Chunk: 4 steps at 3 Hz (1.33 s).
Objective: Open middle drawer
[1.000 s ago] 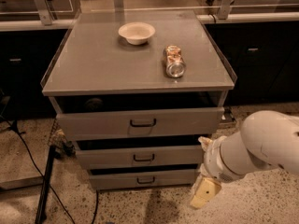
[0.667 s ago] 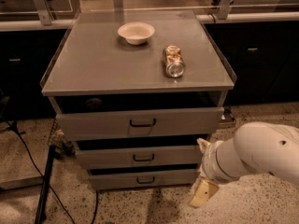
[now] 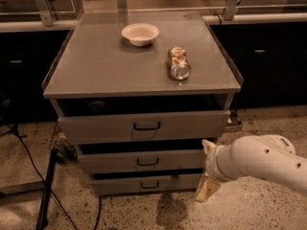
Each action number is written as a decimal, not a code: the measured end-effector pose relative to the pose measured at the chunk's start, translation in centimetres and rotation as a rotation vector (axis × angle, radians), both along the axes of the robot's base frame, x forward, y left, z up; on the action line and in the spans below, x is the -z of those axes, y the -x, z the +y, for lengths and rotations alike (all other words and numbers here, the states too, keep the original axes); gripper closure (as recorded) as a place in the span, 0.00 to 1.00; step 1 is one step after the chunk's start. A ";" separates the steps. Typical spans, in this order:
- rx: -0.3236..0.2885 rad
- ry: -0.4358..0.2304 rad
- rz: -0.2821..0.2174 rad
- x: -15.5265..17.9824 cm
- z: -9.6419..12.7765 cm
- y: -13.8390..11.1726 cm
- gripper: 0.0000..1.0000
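Observation:
The grey cabinet has three drawers stacked at its front. The middle drawer (image 3: 110,162) has a flat grey front and a small dark loop handle (image 3: 147,162) at its centre, and it sits between the taller top drawer (image 3: 105,127) and the short bottom drawer (image 3: 120,184). All three fronts stand slightly out, with dark gaps above them. My gripper (image 3: 207,169) is at the right end of the middle and bottom drawer fronts, right of the handle. Its cream fingers (image 3: 206,190) are spread apart and hold nothing.
A white bowl (image 3: 140,34) and a crushed can (image 3: 179,63) lying on its side rest on the cabinet top (image 3: 96,75). Dark cables and a stand leg (image 3: 48,186) lie on the speckled floor at the left. Dark cabinets line the back wall.
The arm's white body has sunk lower. The gripper stays by the right end of the drawer fronts, but lower. The drawers have not moved.

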<state>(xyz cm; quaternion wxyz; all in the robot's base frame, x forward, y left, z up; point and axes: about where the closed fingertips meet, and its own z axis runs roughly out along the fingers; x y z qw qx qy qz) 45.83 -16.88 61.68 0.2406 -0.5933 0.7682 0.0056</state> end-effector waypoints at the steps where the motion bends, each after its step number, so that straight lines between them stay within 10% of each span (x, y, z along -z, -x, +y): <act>1: 0.010 0.007 0.007 2.5 -0.6 -1.6 0.00; 4: -0.022 -0.019 0.061 12.1 0.6 -4.4 0.00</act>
